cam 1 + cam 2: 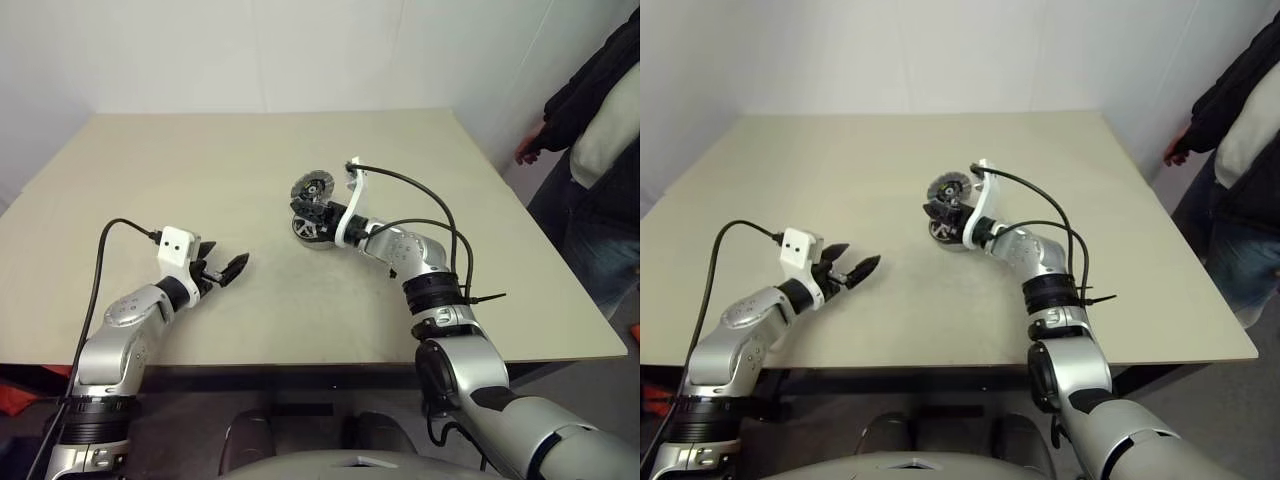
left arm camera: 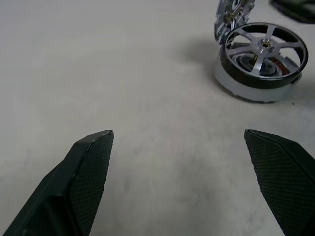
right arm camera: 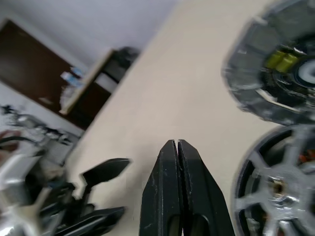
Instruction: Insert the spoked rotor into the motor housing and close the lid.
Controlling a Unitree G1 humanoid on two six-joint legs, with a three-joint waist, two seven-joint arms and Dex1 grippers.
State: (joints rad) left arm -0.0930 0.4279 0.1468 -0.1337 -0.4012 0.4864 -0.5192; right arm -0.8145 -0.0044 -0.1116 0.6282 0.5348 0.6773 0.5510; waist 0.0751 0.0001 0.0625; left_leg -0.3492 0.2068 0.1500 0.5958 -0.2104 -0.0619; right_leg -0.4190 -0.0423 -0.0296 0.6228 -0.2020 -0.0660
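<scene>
The spoked rotor (image 2: 263, 46) sits inside the motor housing (image 2: 256, 86), near the middle of the table. The lid (image 1: 312, 187) stands tilted on its edge just behind the housing, ribbed face and dark centre showing. My right gripper (image 3: 176, 143) is shut with nothing between its fingers. It hovers level at the housing's near side, close to the rotor (image 3: 278, 189) and the lid (image 3: 275, 73). My left gripper (image 1: 225, 270) is open and holds nothing. It rests low over the table, well to the left of the housing (image 1: 311, 230).
A person (image 1: 590, 150) stands at the table's far right corner, one hand near the edge. The beige table (image 1: 200, 180) has bare room on the left and at the back. Cables loop over my right forearm (image 1: 420, 200).
</scene>
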